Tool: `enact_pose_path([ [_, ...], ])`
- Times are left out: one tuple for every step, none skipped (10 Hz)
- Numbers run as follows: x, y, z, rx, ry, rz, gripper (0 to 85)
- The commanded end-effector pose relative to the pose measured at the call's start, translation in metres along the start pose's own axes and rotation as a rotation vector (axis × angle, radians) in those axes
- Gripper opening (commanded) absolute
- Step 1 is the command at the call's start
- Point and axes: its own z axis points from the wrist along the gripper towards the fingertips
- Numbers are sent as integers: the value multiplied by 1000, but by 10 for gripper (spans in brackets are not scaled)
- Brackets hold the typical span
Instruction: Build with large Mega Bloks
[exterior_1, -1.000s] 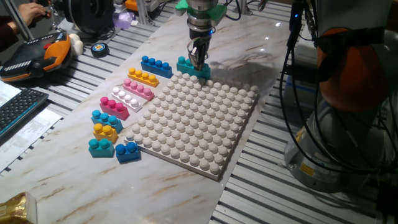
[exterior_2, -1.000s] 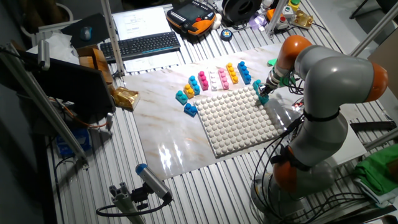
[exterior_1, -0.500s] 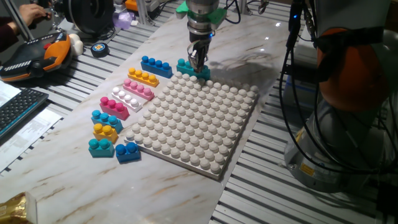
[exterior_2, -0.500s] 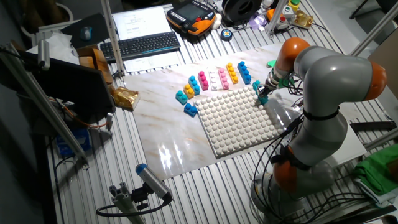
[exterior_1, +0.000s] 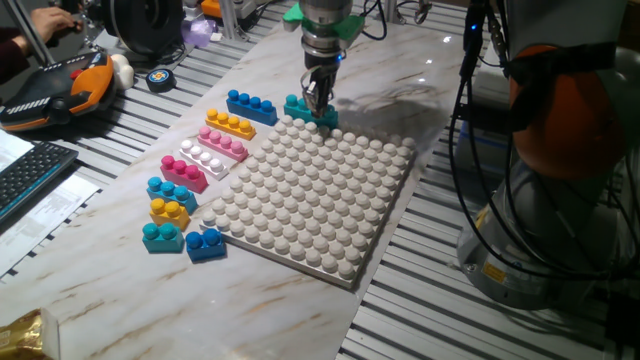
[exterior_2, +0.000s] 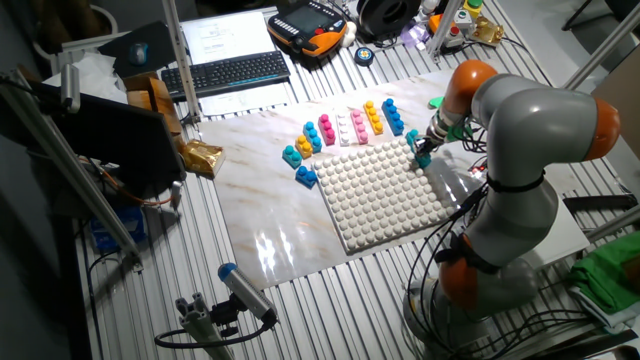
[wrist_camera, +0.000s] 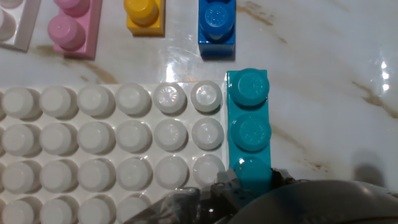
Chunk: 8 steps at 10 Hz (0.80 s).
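A teal long brick (exterior_1: 299, 104) (wrist_camera: 250, 124) lies on the far corner of the white studded baseplate (exterior_1: 310, 195) (wrist_camera: 93, 143). My gripper (exterior_1: 320, 100) (exterior_2: 424, 152) (wrist_camera: 249, 184) stands upright over the brick's near end, shut on it with a finger on each side. Left of the plate, in a row, lie the blue (exterior_1: 251, 106), orange-yellow (exterior_1: 230, 124), pink (exterior_1: 222, 143), white (exterior_1: 204, 158) and magenta (exterior_1: 184, 172) long bricks. In the hand view the blue brick (wrist_camera: 217, 28) lies just beyond the teal one.
Several short two-stud bricks in teal, yellow and blue (exterior_1: 205, 243) sit near the plate's front left corner. A keyboard (exterior_1: 30, 175), a teach pendant (exterior_1: 60, 90) and a tape roll (exterior_1: 160, 78) lie to the left. The arm's base (exterior_2: 500, 250) stands beside the plate.
My gripper has come down slightly with the teal brick. All the other bricks stay where they were.
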Motion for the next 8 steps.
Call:
enact_pose_path([
  [-2, -1, -4, 2, -4, 1, 7],
  [-3, -1, -4, -4, -7, 2, 73],
  [-3, 0, -5, 0, -18, 7, 247],
  [-3, -1, -5, 9, -27, 11, 460],
  [-4, -2, -6, 13, -30, 11, 513],
  [-4, -2, -7, 16, -33, 11, 543],
  [-6, -2, -9, 21, -33, 10, 607],
  [-8, -3, -15, 23, -27, 13, 637],
])
